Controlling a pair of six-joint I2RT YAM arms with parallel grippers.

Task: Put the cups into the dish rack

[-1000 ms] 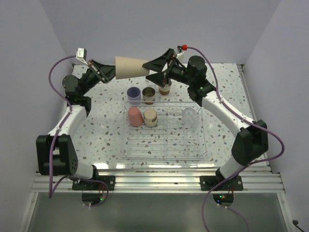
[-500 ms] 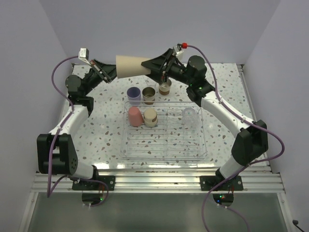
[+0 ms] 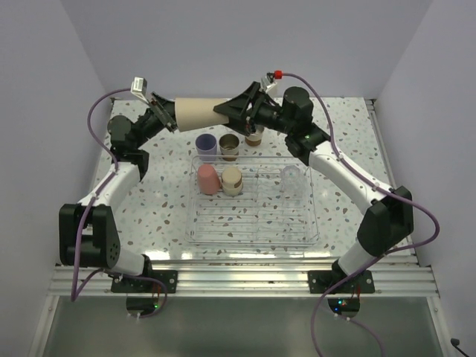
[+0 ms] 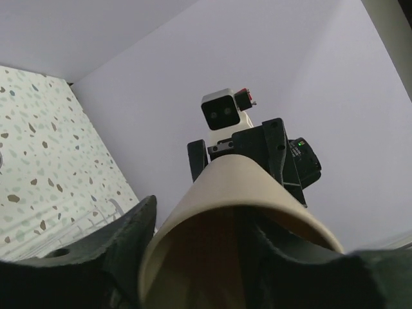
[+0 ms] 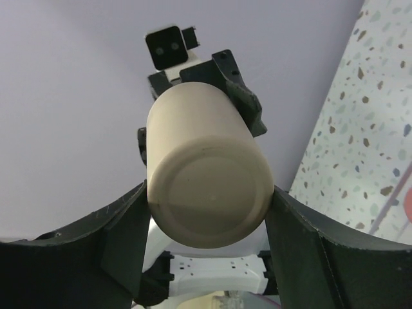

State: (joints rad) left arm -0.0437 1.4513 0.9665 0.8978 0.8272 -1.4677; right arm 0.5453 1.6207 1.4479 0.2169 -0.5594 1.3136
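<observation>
Upper centre: the beige cup (image 3: 199,111) hangs sideways in the air. Our right fingers (image 5: 109,238) pinch its base. Our left fingers (image 4: 122,251) flank its mouth; we cannot tell if they grip.

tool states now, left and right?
Left tool: fingers at the open end of the beige cup; grip cannot be told.
Right tool: closed on the beige cup at its base end.

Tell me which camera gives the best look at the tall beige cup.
Top external: it shows the beige cup full length, lying sideways in the air between the left end effector and right end effector. The left wrist view sees its open mouth and part of its side; the right wrist view its flat base and side.
</observation>
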